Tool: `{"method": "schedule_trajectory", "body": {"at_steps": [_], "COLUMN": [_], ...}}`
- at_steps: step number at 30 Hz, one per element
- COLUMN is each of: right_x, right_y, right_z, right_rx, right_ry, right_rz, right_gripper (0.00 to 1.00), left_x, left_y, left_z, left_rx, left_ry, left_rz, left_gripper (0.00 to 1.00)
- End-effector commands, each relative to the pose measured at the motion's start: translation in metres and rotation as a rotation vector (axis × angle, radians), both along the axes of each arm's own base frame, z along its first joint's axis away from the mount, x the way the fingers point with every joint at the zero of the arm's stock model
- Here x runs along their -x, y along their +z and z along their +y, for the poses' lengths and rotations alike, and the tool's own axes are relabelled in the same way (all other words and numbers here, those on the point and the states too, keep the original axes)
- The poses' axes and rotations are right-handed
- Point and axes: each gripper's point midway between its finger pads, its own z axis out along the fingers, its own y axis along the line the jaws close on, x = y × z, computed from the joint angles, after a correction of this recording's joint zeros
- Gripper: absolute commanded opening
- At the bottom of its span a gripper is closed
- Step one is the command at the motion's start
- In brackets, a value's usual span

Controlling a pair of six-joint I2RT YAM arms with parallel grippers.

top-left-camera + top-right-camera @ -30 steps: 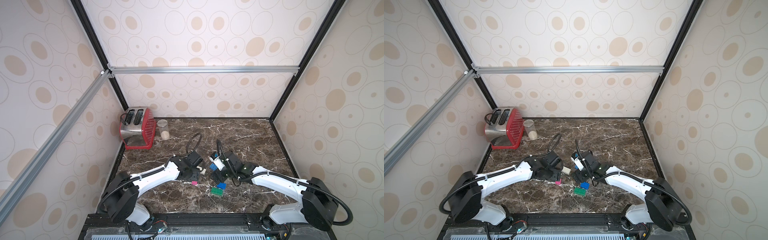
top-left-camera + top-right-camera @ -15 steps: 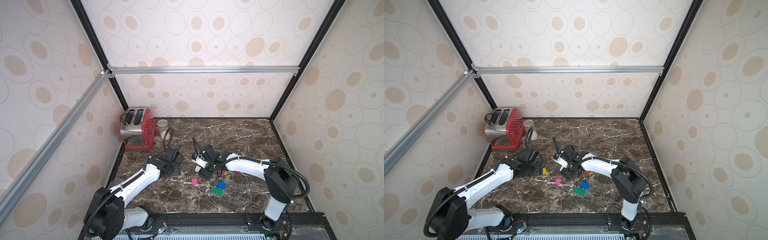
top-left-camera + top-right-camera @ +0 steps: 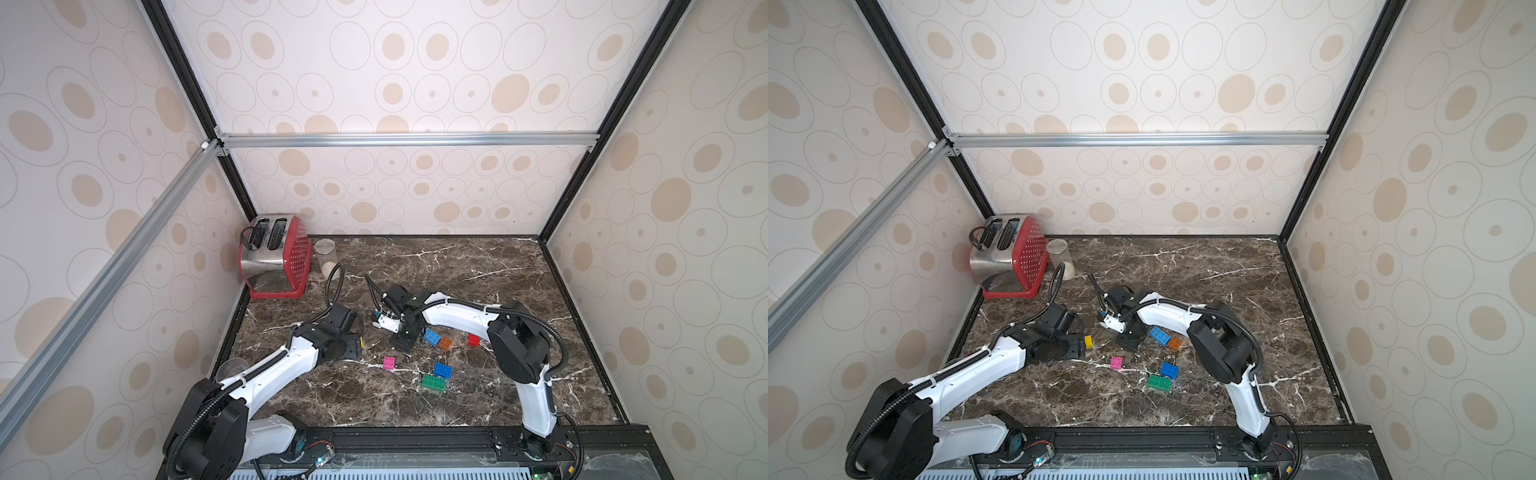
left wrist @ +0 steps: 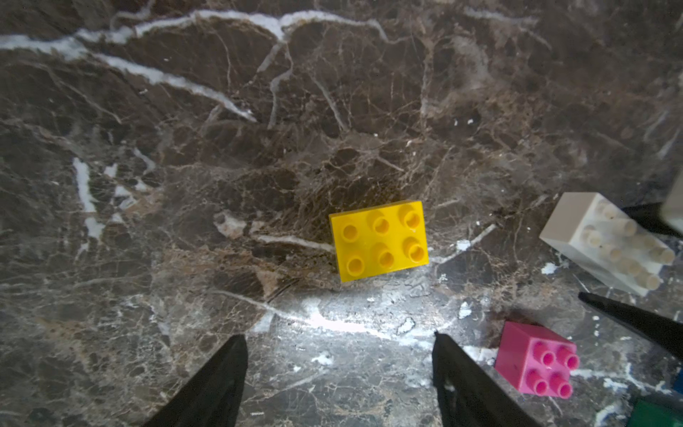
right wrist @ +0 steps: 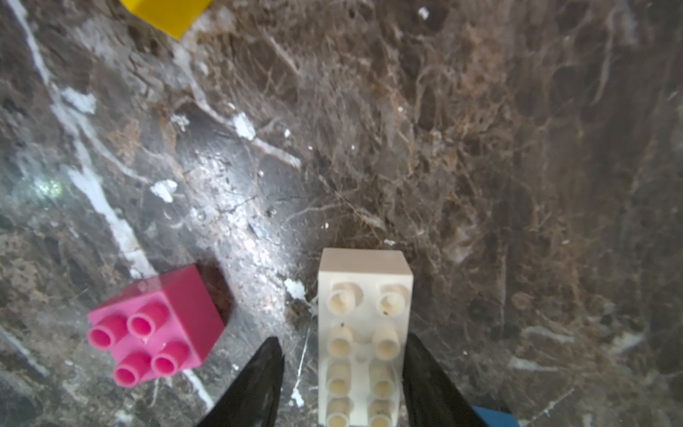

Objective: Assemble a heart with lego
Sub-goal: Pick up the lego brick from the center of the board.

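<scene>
— Dark marble table (image 3: 457, 266) inside patterned walls, red toaster (image 3: 276, 257) in the far corner. What moved?
— Both arms. 1 second ago the 2 hands met mid-table. Now the left arm (image 3: 270, 370) has drawn back to its own side, and the right arm (image 3: 457, 316) reaches across the middle.
— The hands?
— Left hand (image 4: 338, 334) is spread wide and empty above the table. Right hand (image 5: 342, 336) has been narrowing around the white brick (image 5: 364, 281). 1 finger (image 5: 425, 369) touches its long side, but a sliver of table shows at the other, so I'd say it is not gripped yet.
— The rest of the lego?
— All 8 lie apart. The yellow brick (image 4: 379, 240) is just ahead of the left hand, and the pink brick (image 5: 155, 329) is beside the white one. Near the right arm are a blue brick (image 3: 432, 337), orange brick (image 3: 445, 343), red brick (image 3: 473, 340), 2nd blue brick (image 3: 443, 370) and green brick (image 3: 433, 383). No heart is started; the white pickup looks like the opening step.
</scene>
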Motion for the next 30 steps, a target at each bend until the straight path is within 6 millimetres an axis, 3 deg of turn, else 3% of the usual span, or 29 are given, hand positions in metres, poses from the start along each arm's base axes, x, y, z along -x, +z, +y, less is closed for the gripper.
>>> {"method": "schedule_trajectory", "body": {"at_steps": [1,11,30], "right_x": [0.007,0.001,-0.004], "right_y": [-0.005,-0.007,-0.006], "right_z": [-0.007,-0.007,-0.001], "right_rx": [0.063,0.074,0.061], "right_ry": [0.025,0.010,-0.003], "right_rz": [0.033,0.010,0.005], "right_gripper": [0.52,0.43,0.42], "left_x": [0.000,0.001,0.007], "left_y": [0.001,0.002,0.000], "left_z": [0.001,0.005,0.012], "left_rx": [0.009,0.005,0.008], "left_ry": [0.015,0.025,0.038], "left_rz": [-0.005,-0.021,-0.021], "left_gripper": [0.79,0.81,0.82]}}
